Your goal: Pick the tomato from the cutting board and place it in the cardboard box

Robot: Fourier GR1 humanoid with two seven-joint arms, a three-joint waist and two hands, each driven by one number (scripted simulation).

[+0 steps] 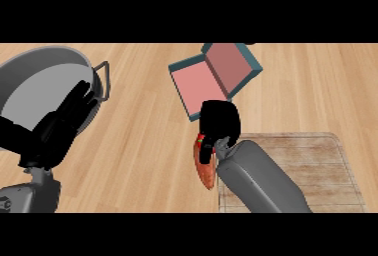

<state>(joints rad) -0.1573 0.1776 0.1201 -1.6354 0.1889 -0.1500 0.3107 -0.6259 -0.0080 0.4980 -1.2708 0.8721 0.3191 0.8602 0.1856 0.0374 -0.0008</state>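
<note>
Wooden counter (148, 150) | tomato (204, 167) gripped by curled right hand (220, 122), at cutting board's (317, 165) left edge | box (214, 77) with pink interior just beyond | left hand (66, 120) fingers straight, over grey pot (37, 80) far left

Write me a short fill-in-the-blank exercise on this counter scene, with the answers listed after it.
1. The robot's right hand is curled round a ____ vegetable.
2. The open box has a pink inside and a ____ outer edge.
3. The left hand shows in front of a grey ____ with a side handle.
4. The cutting board lies at the view's lower ____.

Answers: red; teal; pot; right
</note>
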